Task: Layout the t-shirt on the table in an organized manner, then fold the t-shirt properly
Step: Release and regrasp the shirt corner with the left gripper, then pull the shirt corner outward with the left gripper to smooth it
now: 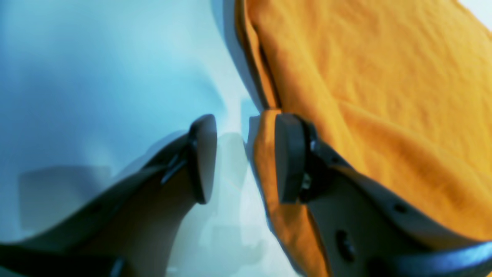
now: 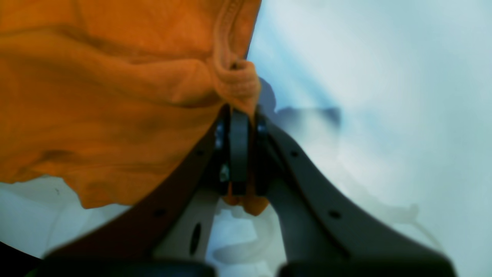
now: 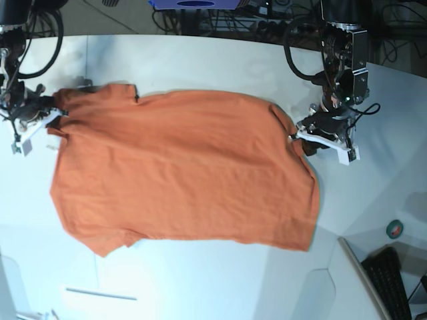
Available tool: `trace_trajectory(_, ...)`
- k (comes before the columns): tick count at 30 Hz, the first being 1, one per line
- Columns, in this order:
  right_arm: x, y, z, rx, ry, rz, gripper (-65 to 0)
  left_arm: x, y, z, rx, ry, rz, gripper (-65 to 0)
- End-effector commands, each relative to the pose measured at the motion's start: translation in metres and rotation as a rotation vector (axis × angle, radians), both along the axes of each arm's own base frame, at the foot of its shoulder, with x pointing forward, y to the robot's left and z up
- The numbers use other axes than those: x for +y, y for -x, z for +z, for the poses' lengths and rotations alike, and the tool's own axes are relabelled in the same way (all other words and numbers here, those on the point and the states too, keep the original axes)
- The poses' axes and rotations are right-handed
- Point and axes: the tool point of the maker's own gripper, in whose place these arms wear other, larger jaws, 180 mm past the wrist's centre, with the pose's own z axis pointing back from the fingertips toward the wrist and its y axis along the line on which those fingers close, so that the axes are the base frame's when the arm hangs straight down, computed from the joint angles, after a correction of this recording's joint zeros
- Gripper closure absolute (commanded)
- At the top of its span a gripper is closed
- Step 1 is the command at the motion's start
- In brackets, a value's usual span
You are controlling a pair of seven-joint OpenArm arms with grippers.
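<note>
The orange t-shirt [image 3: 180, 167] lies spread fairly flat across the white table [image 3: 200, 280], with some wrinkles. My right gripper [image 2: 239, 150] is shut on a bunched fold of the t-shirt [image 2: 115, 96], and cloth bulges out above and below the pads. In the base view it [image 3: 52, 123] is at the shirt's left edge. My left gripper [image 1: 246, 157] is open at the shirt's right edge [image 3: 297, 138]. One finger [image 1: 290, 157] rests over the t-shirt [image 1: 384, 96] and the other finger [image 1: 203, 157] is over bare table [image 1: 96, 77].
A black keyboard [image 3: 393, 280] and a green tape roll [image 3: 395, 229] lie off the table's front-right edge. Cables and a blue object [image 3: 193, 3] run along the far edge. A thin strip [image 3: 93, 292] lies on the table near the front left.
</note>
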Motion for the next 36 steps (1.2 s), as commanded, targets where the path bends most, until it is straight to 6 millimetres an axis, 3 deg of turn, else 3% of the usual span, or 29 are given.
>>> trace_trajectory(1, -0.006, -0.012, 0.011, -0.043, 0.012, 0.001, 0.0, 0.004, -0.008, 0.006, -0.028, -0.009, -0.001, -26.2)
trace_trajectory(3, -0.006, -0.012, 0.011, -0.043, 0.012, 0.001, 0.0, 0.004, -0.013, 0.001, -0.018, -0.002, 0.004, -32.7)
trace_trajectory(5, -0.006, -0.012, 0.011, -0.043, 0.012, 0.001, 0.0, -0.003, -0.015, -0.005, -0.001, 0.004, -0.016, -35.4)
trace_trajectory(9, -0.005, -0.012, 0.011, -0.042, 0.012, 0.003, 0.0, -0.018, -0.02, -0.008, 0.005, 0.008, -0.061, -31.9)
trace_trajectory(12, -0.005, -0.012, 0.011, -0.042, 0.012, 0.003, 0.0, -0.021, -0.02, -0.01, 0.01, 0.013, -0.064, -29.1)
trace_trajectory(18, -0.005, -0.011, 0.01, -0.041, 0.012, 0.003, 0.0, -0.019, -0.018, -0.009, 0.009, 0.011, -0.058, -17.6)
trace_trajectory(29, -0.006, -0.008, 0.009, -0.037, 0.007, -0.017, 0.0, -0.016, -0.008, -0.015, 0.029, 0.007, -0.057, -17.3)
trace_trajectory(32, -0.012, -0.001, 0.012, -0.045, 0.01, -0.039, -20.6, -0.016, -0.009, -0.014, 0.027, 0.007, -0.057, -16.8)
trace_trajectory(33, -0.013, -0.001, 0.016, -0.069, 0.002, -0.07, -24.0, -0.016, -0.009, -0.014, 0.027, 0.007, -0.057, -16.8)
trace_trajectory(36, -0.02, -0.002, 0.048, -0.191, -0.002, -0.187, -24.9, -0.016, -0.008, -0.015, 0.029, 0.007, -0.057, -16.6)
